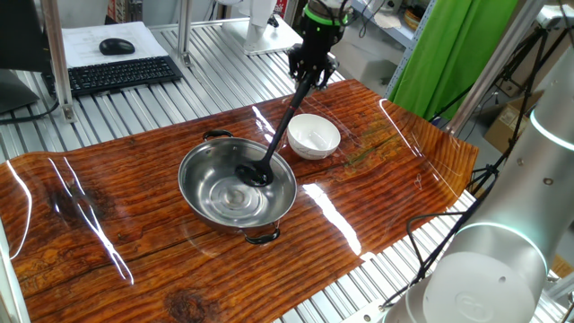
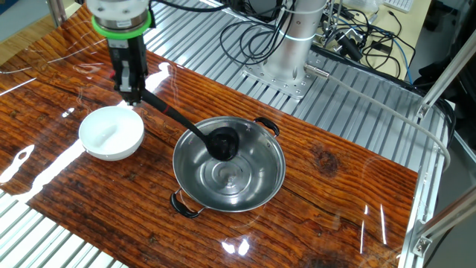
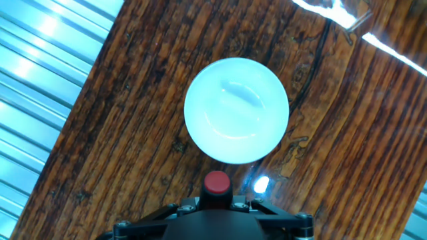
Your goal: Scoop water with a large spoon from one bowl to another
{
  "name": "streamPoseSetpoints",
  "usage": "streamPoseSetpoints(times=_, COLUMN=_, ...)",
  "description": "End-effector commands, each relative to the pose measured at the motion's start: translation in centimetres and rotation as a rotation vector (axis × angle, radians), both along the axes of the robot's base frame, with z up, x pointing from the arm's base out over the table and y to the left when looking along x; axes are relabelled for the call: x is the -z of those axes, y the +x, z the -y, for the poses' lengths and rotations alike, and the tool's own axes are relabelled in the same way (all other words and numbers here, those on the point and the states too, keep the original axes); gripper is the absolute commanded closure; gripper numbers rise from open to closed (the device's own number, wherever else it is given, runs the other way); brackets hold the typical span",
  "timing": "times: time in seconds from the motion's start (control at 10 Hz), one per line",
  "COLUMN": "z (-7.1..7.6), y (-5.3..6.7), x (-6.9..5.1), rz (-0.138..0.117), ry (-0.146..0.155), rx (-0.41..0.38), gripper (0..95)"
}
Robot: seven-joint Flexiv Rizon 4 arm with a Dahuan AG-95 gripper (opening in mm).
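Gripper [image 2: 132, 95]: pointing straight down, jaws closed tight on the upper end of the large spoon's [image 2: 186, 126] slim handle.

White bowl [image 2: 111, 132]: leftmost in the other fixed view, just beside the steel one and directly beneath the hand (hand view looks straight into it); whether any water has reached it cannot be told.

Spoon scoop: hangs over the steel bowl's interior, handle slanting up toward the gripper.

Steel bowl [image 2: 269, 179]: right of the white one, a faint shine at its bottom.

Progress, by judgement: carry and pour remain.
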State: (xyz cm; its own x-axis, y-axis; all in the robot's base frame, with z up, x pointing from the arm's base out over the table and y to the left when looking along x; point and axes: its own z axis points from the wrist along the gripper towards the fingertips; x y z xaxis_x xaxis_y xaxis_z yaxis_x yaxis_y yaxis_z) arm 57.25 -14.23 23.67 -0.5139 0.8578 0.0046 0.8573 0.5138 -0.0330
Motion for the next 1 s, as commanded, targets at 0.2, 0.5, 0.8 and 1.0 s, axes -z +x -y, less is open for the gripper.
streamPoseSetpoints(times=0.2, z=0.8, y=0.2, x=-0.4, rz=0.005, ry=-0.001, rx=0.0, gripper=95.0)
streamPoseSetpoints(times=0.5, z=1.6, y=0.4, x=-0.7, rz=0.007, ry=-0.007, rx=-0.004, gripper=95.0)
streamPoseSetpoints(times=0.8, z=1.6, y=0.3, x=-0.7, rz=0.009, ry=-0.002, rx=-0.003, gripper=95.0)
streamPoseSetpoints(times=1.0, z=1.6, y=0.3, x=-0.7, rz=0.007, ry=0.011, rx=0.006, gripper=95.0)
